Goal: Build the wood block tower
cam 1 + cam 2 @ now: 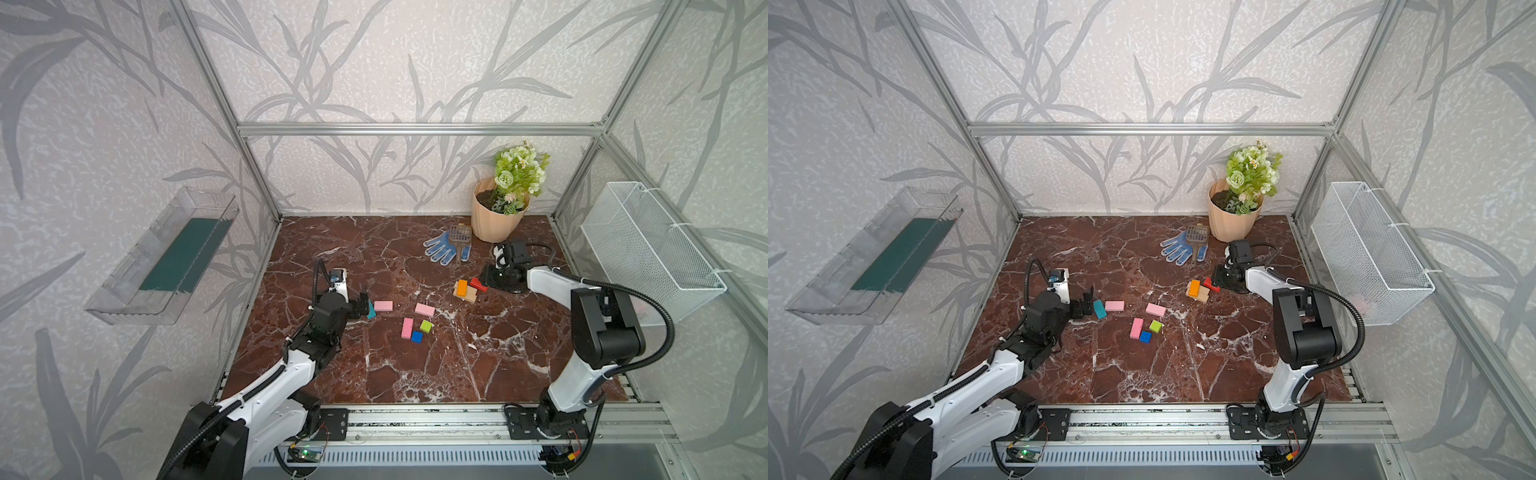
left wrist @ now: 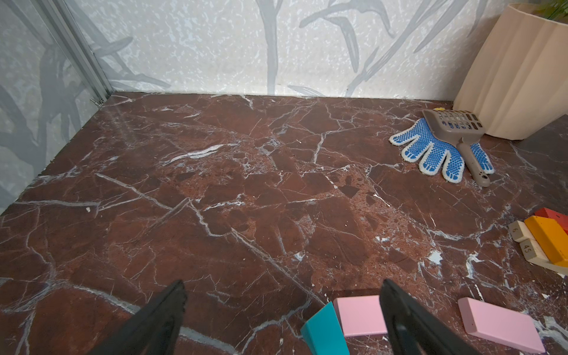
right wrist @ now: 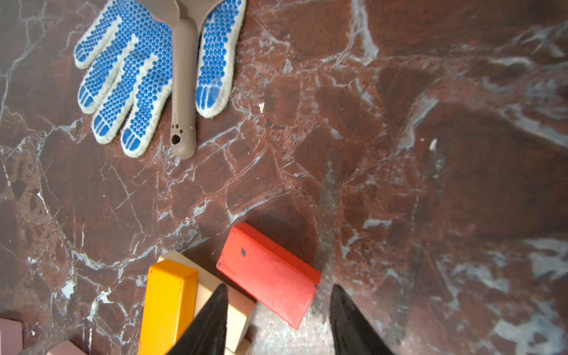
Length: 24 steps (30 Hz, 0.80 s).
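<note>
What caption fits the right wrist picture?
Open end effector beside a red rectangular wooden block, near a blue-dotted fabric glove.

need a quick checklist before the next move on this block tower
1. The left hand is open: ok.
2. The teal block sits just beyond its jaws: ok, beside a pink block.
3. The right hand has jaws apart around the red block end: ok.
4. The red block lies flat: ok.
5. The tower is built: not ok; only an orange block on tan blocks.
6. The glove is clear of the blocks: ok.
</note>
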Tool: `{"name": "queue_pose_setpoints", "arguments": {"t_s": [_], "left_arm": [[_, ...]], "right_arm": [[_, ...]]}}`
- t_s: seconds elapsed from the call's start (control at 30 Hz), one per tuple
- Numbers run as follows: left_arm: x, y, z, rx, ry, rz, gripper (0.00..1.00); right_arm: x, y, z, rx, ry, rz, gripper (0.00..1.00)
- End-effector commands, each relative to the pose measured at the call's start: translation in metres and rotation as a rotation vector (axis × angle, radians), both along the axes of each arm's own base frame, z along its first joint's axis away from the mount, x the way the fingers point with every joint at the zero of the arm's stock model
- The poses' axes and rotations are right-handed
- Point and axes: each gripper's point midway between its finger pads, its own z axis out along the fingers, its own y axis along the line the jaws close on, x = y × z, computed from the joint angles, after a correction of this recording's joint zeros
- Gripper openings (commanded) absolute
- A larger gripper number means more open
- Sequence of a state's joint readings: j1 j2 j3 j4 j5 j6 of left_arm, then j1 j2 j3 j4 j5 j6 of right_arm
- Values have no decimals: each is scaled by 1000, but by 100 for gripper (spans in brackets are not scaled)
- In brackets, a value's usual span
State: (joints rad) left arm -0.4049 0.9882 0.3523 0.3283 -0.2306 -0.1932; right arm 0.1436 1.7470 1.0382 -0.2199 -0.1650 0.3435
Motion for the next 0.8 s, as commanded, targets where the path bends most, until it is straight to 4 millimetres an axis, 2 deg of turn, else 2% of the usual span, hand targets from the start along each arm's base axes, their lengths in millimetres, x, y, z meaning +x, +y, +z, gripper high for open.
{"name": "queue_pose_setpoints", "arguments": {"t_s": [0.0, 0.07, 0.13, 0.2, 0.23, 0.33, 0.4, 0.5, 0.57, 0.77], "left_arm": [[-2, 9, 14, 17, -6, 47, 99], [-8, 43, 30, 6, 6, 249, 99], [-26, 75, 44, -35, -2, 439, 99], [-41, 90, 56, -100, -51, 517, 99], [-44, 88, 62, -132, -78, 488, 99], [-44, 57, 82, -148, -139, 260, 99], [-46, 60, 87, -176, -128, 282, 99], [-48, 71, 82, -204, -69, 382, 99], [-44, 69, 79, -209, -41, 385, 99], [-23, 25, 72, -267, 27, 197, 99]], "right_arm": [[-16, 0, 9, -67, 18, 28, 53], [-21, 0, 13, -112, 17, 33, 54], [-24, -3, 12, -148, 33, 29, 57], [-25, -6, 8, -168, 60, 22, 59], [-23, -6, 8, -170, 66, 21, 60], [-21, -5, -3, -187, 110, 25, 61], [-20, -5, -6, -196, 123, 30, 63], [-19, -5, -12, -210, 143, 34, 63], [-19, -3, -17, -210, 165, 45, 63], [-14, -2, -23, -230, 204, 52, 63]]}}
